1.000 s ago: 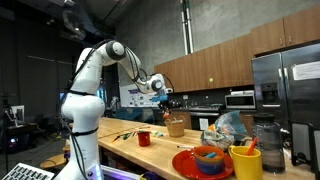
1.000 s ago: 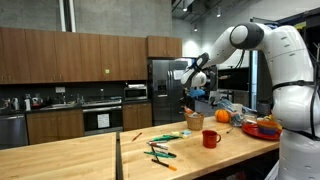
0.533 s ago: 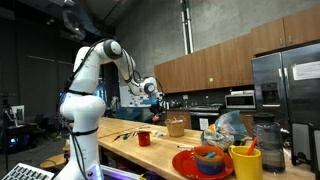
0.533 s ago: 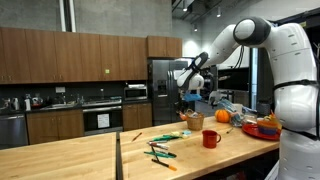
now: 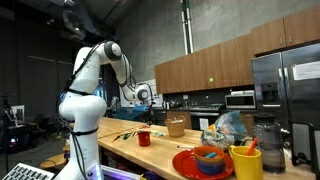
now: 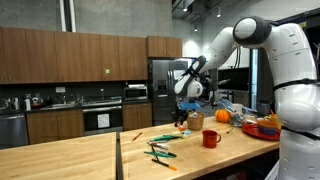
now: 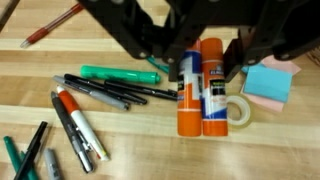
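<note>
A robot arm's claw point(image 7: 210, 65) hangs over a wooden table point(image 7: 150, 150) with its two dark fingers point(image 7: 183, 68) spread apart and two things held between them. These are two orange glue sticks point(image 7: 200, 95) side by side and touching. Loose markers point(image 7: 120, 90) lie to one side, with a tape roll point(image 7: 238, 112) and blue sticky notes point(image 7: 268, 80) to the other.

Labels on glue sticks point(image 7: 200, 88) blurred; nothing legible.
</note>
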{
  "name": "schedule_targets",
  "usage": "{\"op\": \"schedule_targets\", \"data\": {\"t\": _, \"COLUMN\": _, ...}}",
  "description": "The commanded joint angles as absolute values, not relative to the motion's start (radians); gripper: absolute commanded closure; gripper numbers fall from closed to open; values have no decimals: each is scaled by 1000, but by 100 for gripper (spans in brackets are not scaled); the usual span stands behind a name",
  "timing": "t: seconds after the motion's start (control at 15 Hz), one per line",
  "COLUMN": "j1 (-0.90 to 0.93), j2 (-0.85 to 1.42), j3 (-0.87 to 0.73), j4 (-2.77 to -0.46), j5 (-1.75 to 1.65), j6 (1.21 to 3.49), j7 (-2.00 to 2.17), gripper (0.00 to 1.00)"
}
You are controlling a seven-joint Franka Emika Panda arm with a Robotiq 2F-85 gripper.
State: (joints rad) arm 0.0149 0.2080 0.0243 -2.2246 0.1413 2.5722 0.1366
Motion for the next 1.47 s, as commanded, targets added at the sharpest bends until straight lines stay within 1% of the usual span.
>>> {"op": "schedule_targets", "data": {"t": 0.0, "j1": 25, "j2": 240, "j3": 28, "j4": -2234, "j5": 185, "j6": 2576, "j7": 201, "gripper": 81}}
{"op": "schedule_targets", "data": {"t": 0.27, "j1": 21, "j2": 305, "j3": 34, "j4": -2231, "j5": 232, "j6": 2626, "j7": 223, "gripper": 81}}
{"op": "schedule_targets", "data": {"t": 0.6, "j1": 17, "j2": 376, "j3": 46, "j4": -2212, "j5": 281, "j6": 2627, "j7": 212, "gripper": 81}}
{"op": "schedule_targets", "data": {"t": 0.67, "j1": 18, "j2": 385, "j3": 45, "j4": -2209, "j5": 284, "j6": 2625, "j7": 217, "gripper": 32}}
{"op": "schedule_targets", "data": {"t": 0.73, "j1": 16, "j2": 385, "j3": 43, "j4": -2207, "j5": 285, "j6": 2628, "j7": 218, "gripper": 30}}
{"op": "schedule_targets", "data": {"t": 0.8, "j1": 15, "j2": 371, "j3": 39, "j4": -2211, "j5": 284, "j6": 2635, "j7": 219, "gripper": 25}}
{"op": "schedule_targets", "data": {"t": 1.07, "j1": 13, "j2": 291, "j3": 20, "j4": -2240, "j5": 261, "j6": 2661, "j7": 220, "gripper": 2}}
{"op": "schedule_targets", "data": {"t": 1.13, "j1": 14, "j2": 266, "j3": 9, "j4": -2247, "j5": 246, "j6": 2666, "j7": 224, "gripper": 0}}
{"op": "schedule_targets", "data": {"t": 1.4, "j1": 5, "j2": 171, "j3": -44, "j4": -2239, "j5": 179, "j6": 2658, "j7": 227, "gripper": 0}}
